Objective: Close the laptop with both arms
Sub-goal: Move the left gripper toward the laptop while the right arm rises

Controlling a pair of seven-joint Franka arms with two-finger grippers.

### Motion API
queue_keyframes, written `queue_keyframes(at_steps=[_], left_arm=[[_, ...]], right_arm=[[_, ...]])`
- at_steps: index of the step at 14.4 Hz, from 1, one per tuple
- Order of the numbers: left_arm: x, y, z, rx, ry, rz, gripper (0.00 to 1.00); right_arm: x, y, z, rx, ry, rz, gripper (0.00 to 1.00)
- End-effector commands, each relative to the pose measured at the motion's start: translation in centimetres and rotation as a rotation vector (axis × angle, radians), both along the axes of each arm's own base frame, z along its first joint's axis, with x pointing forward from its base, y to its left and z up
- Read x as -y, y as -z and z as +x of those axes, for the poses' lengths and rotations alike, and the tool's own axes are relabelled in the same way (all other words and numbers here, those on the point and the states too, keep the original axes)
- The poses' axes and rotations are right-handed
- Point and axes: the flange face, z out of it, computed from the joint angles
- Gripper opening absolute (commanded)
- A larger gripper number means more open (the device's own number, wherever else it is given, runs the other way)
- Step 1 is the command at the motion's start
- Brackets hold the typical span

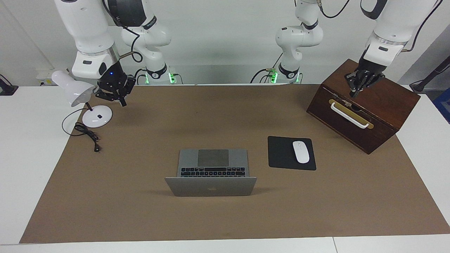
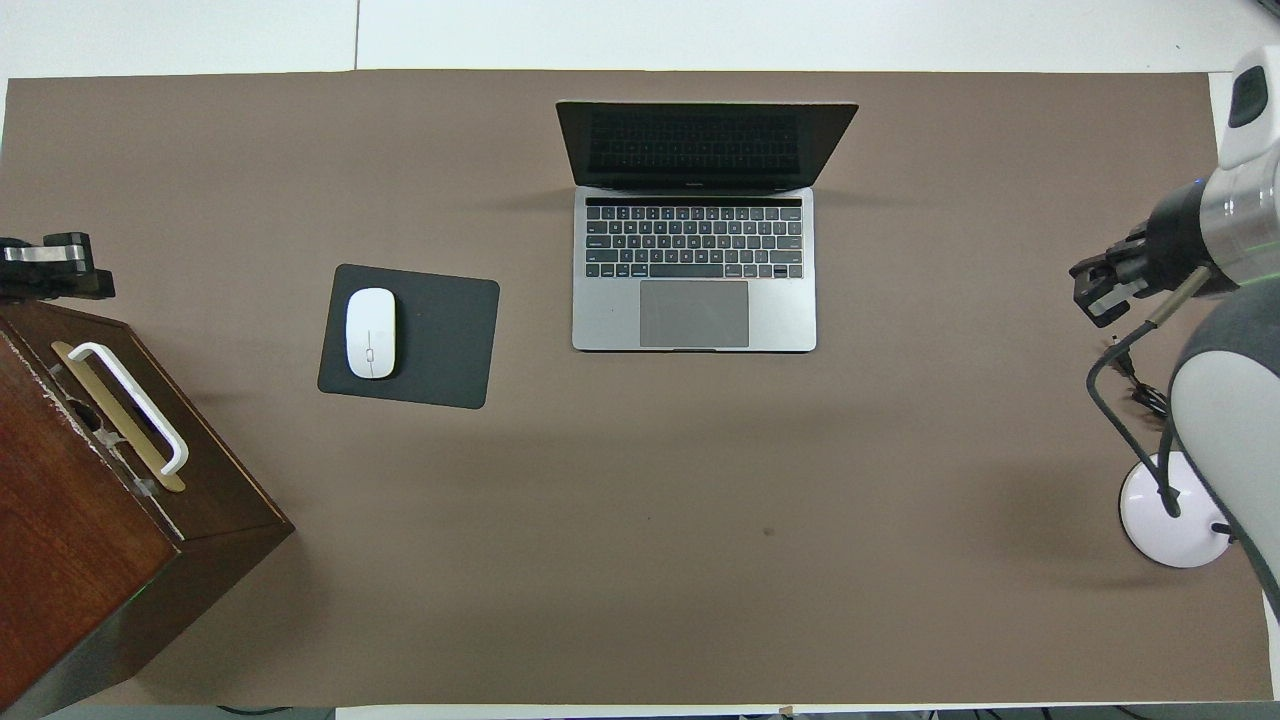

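Mid-worktop, toward its far edge: laptop (image 1: 211, 171) open, untouched.
Left pincer (image 1: 354, 92) together over wooden box (image 1: 383, 116); right pincer (image 1: 123, 101) together beside lamp (image 1: 79, 95).

Overhead: wooden box (image 2: 90, 520) cut off at bottom corner, left-arm end of worktop. Left gripper (image 2: 45, 270) half out of frame at edge. Lamp base (image 2: 1165, 510) partly covered by right arm (image 2: 1235, 400); lamp head not seen. Laptop (image 2: 694, 270) screen dark, prob. off.
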Motion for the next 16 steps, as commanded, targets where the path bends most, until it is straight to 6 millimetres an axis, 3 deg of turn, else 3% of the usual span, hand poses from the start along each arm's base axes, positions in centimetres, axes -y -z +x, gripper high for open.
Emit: queue_keyframes(at_steps=[1, 5, 8, 10, 12, 16], left_arm=[[0.6, 0.1, -0.1, 0.052, -0.013, -0.031, 0.00], [1.8, 2.7, -0.9, 0.057, 0.041, -0.028, 0.00], [5.8, 6.6, -4.2, 0.152, 0.171, -0.019, 0.00], [8.1, 9.7, -6.7, 0.225, 0.218, -0.023, 0.00], [10.0, 11.5, -8.5, 0.242, 0.265, -0.025, 0.00], [15.2, 15.8, -12.0, 0.347, 0.378, -0.048, 0.00]], right_arm=[[0.0, 0.2, 1.0, 0.004, -0.097, -0.027, 0.00], [0.3, 0.1, 4.9, 0.029, -0.191, -0.054, 0.00], [-0.1, 0.2, 6.8, 0.042, -0.270, -0.073, 0.00], [-2.2, 0.5, 8.0, 0.054, -0.349, -0.107, 0.00], [-3.8, 0.3, 9.9, 0.079, -0.413, -0.146, 0.00], [-5.3, 2.9, 13.1, 0.097, -0.435, -0.121, 0.00]])
